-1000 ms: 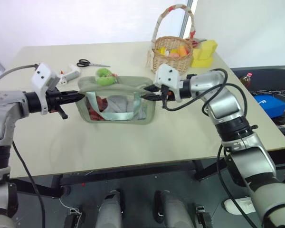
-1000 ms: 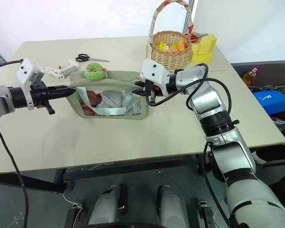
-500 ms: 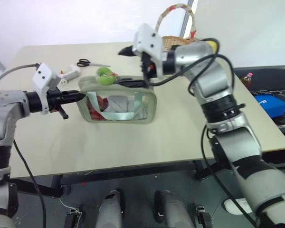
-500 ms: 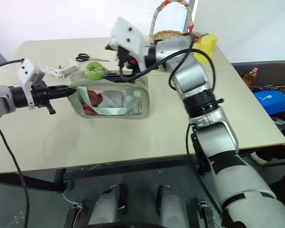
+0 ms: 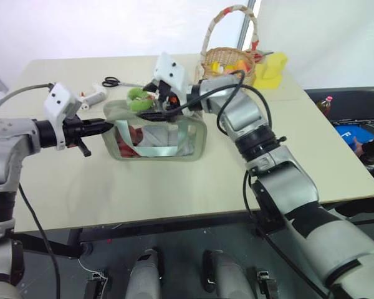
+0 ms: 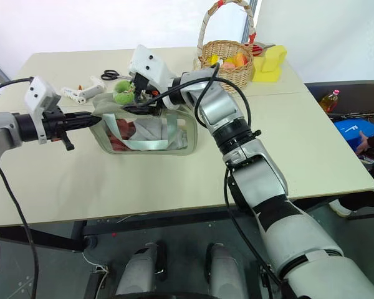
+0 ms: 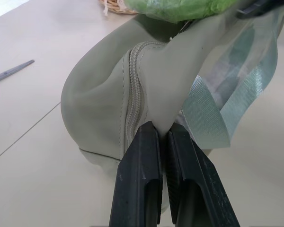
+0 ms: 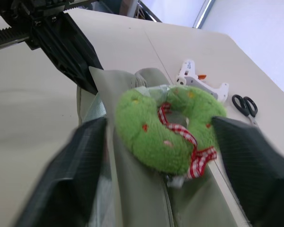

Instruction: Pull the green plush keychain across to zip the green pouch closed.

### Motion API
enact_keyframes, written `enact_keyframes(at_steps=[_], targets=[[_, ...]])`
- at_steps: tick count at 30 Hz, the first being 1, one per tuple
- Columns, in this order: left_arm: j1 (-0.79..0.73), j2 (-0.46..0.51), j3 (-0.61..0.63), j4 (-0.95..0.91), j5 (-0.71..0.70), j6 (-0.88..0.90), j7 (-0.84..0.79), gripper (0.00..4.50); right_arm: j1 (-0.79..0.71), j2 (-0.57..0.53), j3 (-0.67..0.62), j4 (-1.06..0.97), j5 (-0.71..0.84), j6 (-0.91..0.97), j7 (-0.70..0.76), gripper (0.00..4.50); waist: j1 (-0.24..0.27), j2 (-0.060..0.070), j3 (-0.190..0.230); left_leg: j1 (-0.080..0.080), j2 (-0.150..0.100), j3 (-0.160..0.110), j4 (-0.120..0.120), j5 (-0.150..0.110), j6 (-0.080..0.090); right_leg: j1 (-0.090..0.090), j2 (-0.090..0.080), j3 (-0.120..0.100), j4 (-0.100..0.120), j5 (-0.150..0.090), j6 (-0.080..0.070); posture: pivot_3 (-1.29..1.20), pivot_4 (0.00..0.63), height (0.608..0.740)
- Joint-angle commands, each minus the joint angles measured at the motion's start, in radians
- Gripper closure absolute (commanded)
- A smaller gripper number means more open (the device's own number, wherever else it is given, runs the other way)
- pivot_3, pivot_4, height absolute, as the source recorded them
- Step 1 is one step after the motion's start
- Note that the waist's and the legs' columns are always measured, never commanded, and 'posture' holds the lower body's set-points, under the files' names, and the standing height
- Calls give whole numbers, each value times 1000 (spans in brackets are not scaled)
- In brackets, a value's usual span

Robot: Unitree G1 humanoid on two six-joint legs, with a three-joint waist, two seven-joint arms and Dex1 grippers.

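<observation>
Looking down from the head camera, the green pouch (image 5: 154, 132) stands on the table (image 5: 193, 180), its clear window facing us with a pale blue strap (image 5: 151, 151) looped across it. At its near-left end the left gripper (image 5: 108, 126) has its black fingers pressed together on the fabric. On the pouch's top edge sits the green plush keychain (image 5: 137, 99), and the right gripper (image 5: 151, 99) is right at it, reaching in from the basket side. Behind lie a wicker basket (image 5: 228, 65), yellow sponge blocks (image 5: 269, 67), scissors (image 5: 116, 82) and a white glue gun (image 5: 92, 96).

Over to the left wrist view: both fingers (image 7: 138, 184) pinch a fold of pouch fabric beside the zipper (image 7: 132, 104), no gap between them.

Now the right wrist view: the keychain is a fuzzy ring with a red-checked ribbon (image 8: 182, 135), resting on the pouch top between two parted fingers (image 8: 73, 170), one on each side. Whether either pad touches the plush, I cannot tell.
</observation>
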Motion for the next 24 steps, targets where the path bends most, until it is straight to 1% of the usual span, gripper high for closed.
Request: enact_keyframes(at_steps=[1,3,4,8,12,15,18,21,24], targets=[[2,7,14,-30,-5,-6,5,4500,-35,6,-28,-8,12,-23,4,2973,0,0,0,0,0,0,0,0,0,0,0,0,0,0,0,0,150,740],[5,5,15,-35,-6,-5,7,4500,-33,4,-33,-21,19,-17,6,4049,-1,0,0,0,0,0,0,0,0,0,0,0,0,0,0,0,150,740],[5,4,15,-35,-7,-5,8,4500,-33,3,-35,-27,21,-14,6,4466,-1,0,0,0,0,0,0,0,0,0,0,0,0,0,0,0,150,740],[6,-3,11,-37,-9,-9,11,4500,-26,-20,-42,-79,28,19,11,4466,-1,0,0,0,0,0,0,0,0,0,0,0,0,0,0,0,150,740],[12,-6,12,-47,-11,-6,13,4500,-24,-93,-69,-156,15,45,-25,4466,3,0,0,0,0,0,0,0,0,0,0,0,0,0,0,0,150,740],[24,-4,19,-48,-13,-12,11,4500,20,-215,-88,-282,-9,87,-38,4466,6,0,0,-1,0,0,0,0,0,0,-1,0,-2,0,0,0,150,740],[31,-3,22,-43,-14,-17,10,4500,130,-387,-39,-383,-140,11,-68,4466,8,0,0,0,0,0,-1,0,0,1,-1,0,-5,0,0,0,150,740],[39,-4,24,-38,-16,-24,11,4500,239,-520,-27,-459,-223,-13,-91,4466,5,0,0,0,0,0,-2,-1,0,2,-1,0,-11,1,-1,0,150,740],[40,-8,24,-32,-17,-25,16,4500,328,-587,-52,-496,-257,9,-125,4466,1,1,0,-1,0,2,-2,-1,1,2,-1,0,-12,1,-1,0,150,740]])
